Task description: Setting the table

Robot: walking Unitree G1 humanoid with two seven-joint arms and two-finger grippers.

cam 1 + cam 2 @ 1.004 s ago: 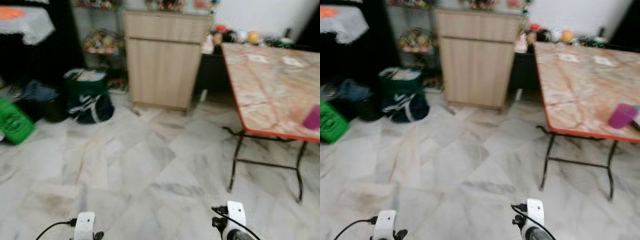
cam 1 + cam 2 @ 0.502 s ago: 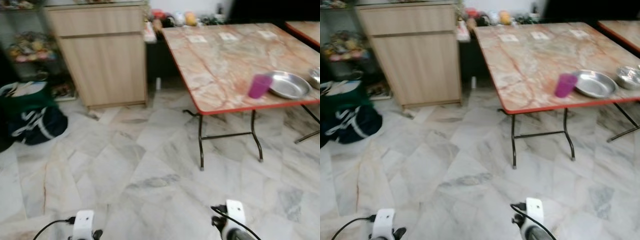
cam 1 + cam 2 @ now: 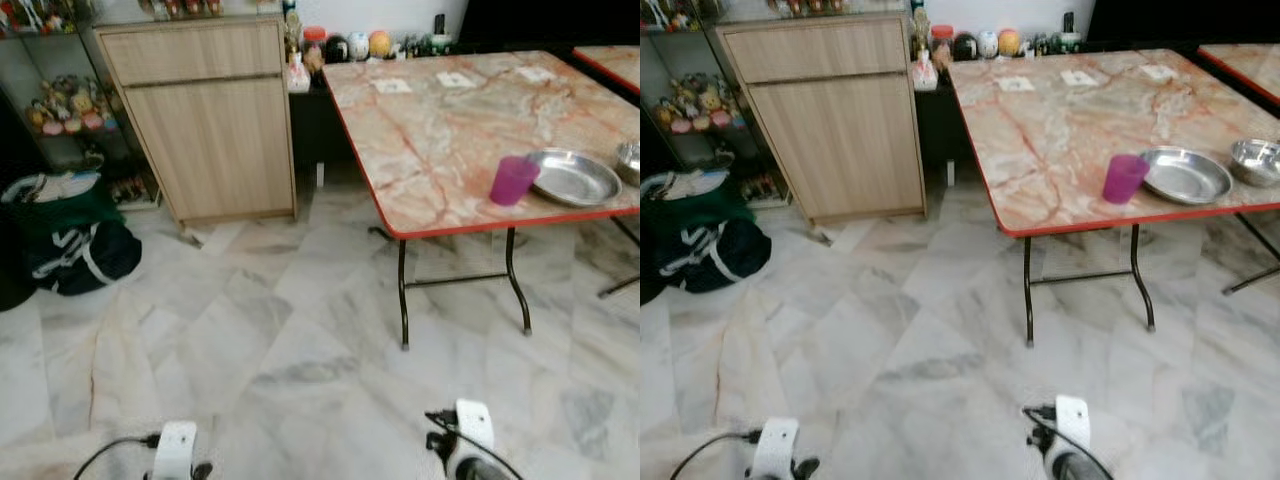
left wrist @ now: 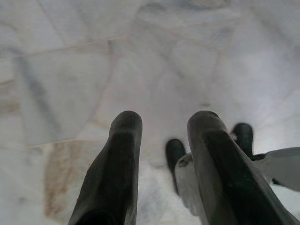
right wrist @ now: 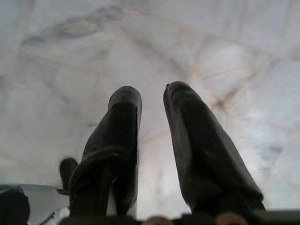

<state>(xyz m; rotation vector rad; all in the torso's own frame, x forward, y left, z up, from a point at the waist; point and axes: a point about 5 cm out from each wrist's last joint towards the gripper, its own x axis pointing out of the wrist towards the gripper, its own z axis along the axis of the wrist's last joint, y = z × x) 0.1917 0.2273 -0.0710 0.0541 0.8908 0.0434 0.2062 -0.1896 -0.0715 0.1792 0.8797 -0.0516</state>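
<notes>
A folding table with a marbled top and red edge stands at the right on black legs. Near its front edge are a purple cup, a shallow metal plate beside it, and a metal bowl further right. Both arms hang low: my left arm and right arm show at the bottom edge, far from the table. Over the marble floor, my left gripper is open and holds nothing. My right gripper also has its fingers apart over the floor, holding nothing.
A wooden cabinet stands against the back wall left of the table. A dark green bag lies on the floor, with a glass shelf of toys behind. Jars and ornaments line the wall. A second table is at far right.
The camera has swung to the right, bringing more of the table, the whole cup and plate and part of the bowl into view, and the blur has cleared. Both arms hang as before.
</notes>
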